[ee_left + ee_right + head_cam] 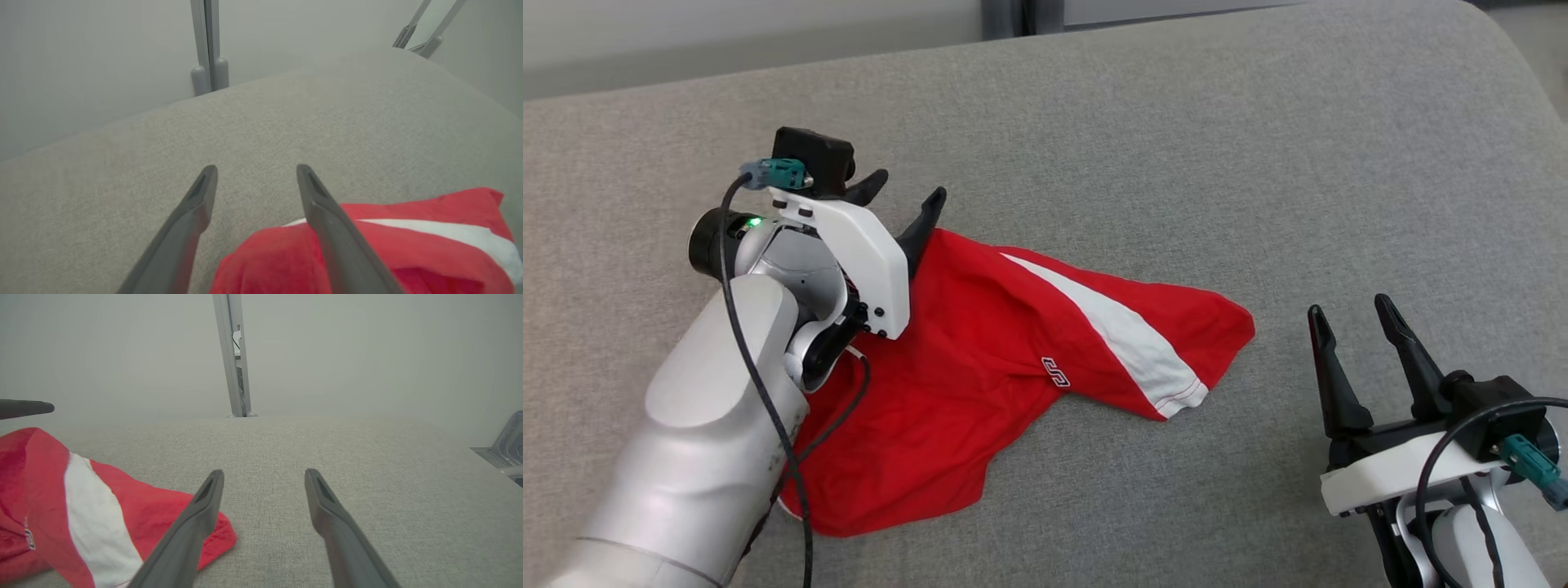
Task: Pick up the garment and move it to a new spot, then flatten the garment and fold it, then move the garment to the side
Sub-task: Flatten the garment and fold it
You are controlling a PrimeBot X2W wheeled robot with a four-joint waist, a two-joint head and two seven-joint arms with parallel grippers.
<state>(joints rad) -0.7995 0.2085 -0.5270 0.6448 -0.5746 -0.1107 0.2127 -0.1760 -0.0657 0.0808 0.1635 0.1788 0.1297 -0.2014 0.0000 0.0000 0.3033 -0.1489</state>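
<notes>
The garment [980, 367], a red T-shirt with a white sleeve band, lies crumpled on the grey cushion [1176, 163]. My left gripper [905, 196] hovers open at the garment's upper left corner, its fingers pointing away past the cloth and holding nothing. In the left wrist view that gripper [256, 170] stands wide, with the garment [408, 245] under and beside its right finger. My right gripper [1352, 314] is open to the right of the garment, apart from it. In the right wrist view that gripper [263, 475] is empty and the garment [61, 502] lies to its left.
The grey cushion [367, 457] stretches far and right, ending at a rounded back edge. A metal post [209, 45] stands behind it against a pale wall. The other arm's fingertip [24, 408] shows at the left edge of the right wrist view.
</notes>
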